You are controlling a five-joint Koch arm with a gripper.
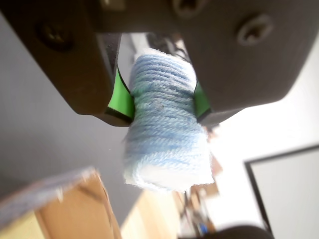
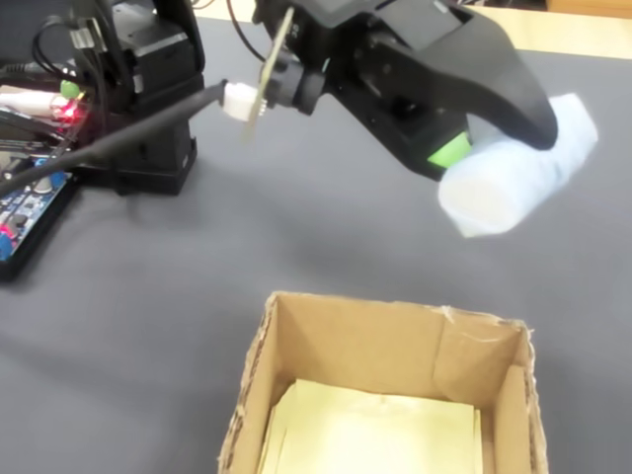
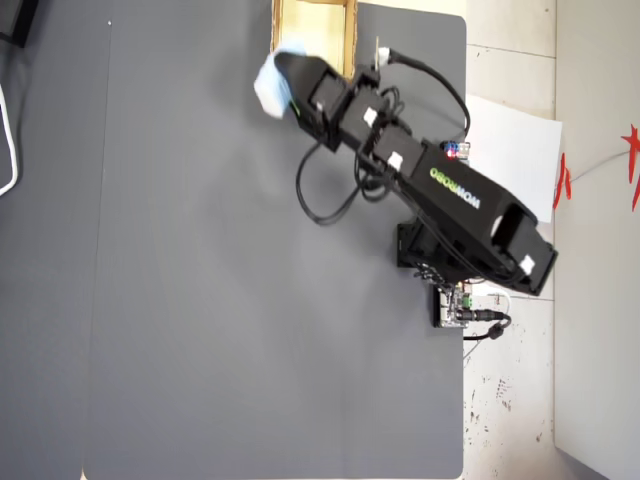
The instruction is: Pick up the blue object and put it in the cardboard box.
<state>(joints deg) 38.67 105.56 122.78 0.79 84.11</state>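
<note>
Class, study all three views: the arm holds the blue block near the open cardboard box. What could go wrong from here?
1. In the overhead view the blue block sits beside the cardboard box, not over it; releasing now would probably drop it on the table.
2. The gripper pinches only the block's middle, so the soft block may slip or tilt.

blue blocks: one (image 1: 167,134), soft and yarn-wrapped, seen in all three views
cardboard boxes: one (image 2: 395,346), open-topped, at the top edge of the table in the overhead view
robot arms: one (image 3: 440,195), black
grippers: one (image 1: 164,102), with two green-padded jaws
tables: one (image 3: 200,300), with a dark grey top
circuit boards: one (image 3: 452,305) at the right edge of the table in the overhead view
white sheets on the floor: one (image 3: 515,160), beyond the right edge of the table
</note>
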